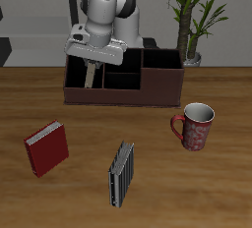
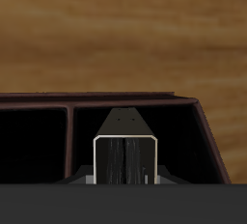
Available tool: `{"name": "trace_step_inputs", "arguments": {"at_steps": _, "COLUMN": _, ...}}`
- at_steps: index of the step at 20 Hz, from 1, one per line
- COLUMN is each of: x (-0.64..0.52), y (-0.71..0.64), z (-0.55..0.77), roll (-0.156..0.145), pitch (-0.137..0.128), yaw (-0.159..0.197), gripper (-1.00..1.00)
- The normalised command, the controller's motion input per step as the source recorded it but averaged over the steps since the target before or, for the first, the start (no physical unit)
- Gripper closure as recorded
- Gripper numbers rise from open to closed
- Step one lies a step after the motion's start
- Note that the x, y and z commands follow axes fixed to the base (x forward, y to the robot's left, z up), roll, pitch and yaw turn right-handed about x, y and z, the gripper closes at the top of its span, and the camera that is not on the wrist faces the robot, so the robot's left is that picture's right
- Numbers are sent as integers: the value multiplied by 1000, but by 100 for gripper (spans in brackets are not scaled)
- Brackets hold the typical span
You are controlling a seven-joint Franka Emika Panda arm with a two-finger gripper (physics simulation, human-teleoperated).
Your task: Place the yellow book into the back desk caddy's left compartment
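My gripper is shut on the yellow book, which hangs upright from the fingers. It hangs in the left compartment of the back desk caddy, a wide reddish-brown box with black dividers, and its lower end is well below the rim. In the wrist view the yellow book shows end-on, with greyish page edges and a cover that looks dark grey, in front of the caddy's rim. The black inside of the left compartment lies beside it. I cannot tell whether the book touches the compartment floor.
A red book and a dark grey striped book lie nearer the table's front edge. A red patterned mug stands in front of the caddy's other end. A potted plant stands behind the caddy.
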Motion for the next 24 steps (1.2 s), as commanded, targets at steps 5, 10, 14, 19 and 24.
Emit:
{"name": "trace_step_inputs", "arguments": {"at_steps": 5, "x": 37, "y": 24, "z": -192, "roll": 19, "pitch": 28, "yaw": 4, "gripper": 100}}
{"name": "trace_step_inputs", "arguments": {"at_steps": 10, "x": 25, "y": -17, "z": -178, "roll": -4, "pitch": 36, "yaw": -7, "gripper": 100}}
{"name": "trace_step_inputs", "arguments": {"at_steps": 14, "x": 37, "y": -63, "z": -177, "roll": 27, "pitch": 67, "yaw": -52, "gripper": -100}}
{"name": "trace_step_inputs", "arguments": {"at_steps": 19, "x": 23, "y": -45, "z": -9, "roll": -12, "pitch": 15, "yaw": 6, "gripper": -100}}
{"name": "trace_step_inputs", "arguments": {"at_steps": 24, "x": 18, "y": 20, "z": 168, "roll": 14, "pitch": -31, "yaw": 24, "gripper": -100}}
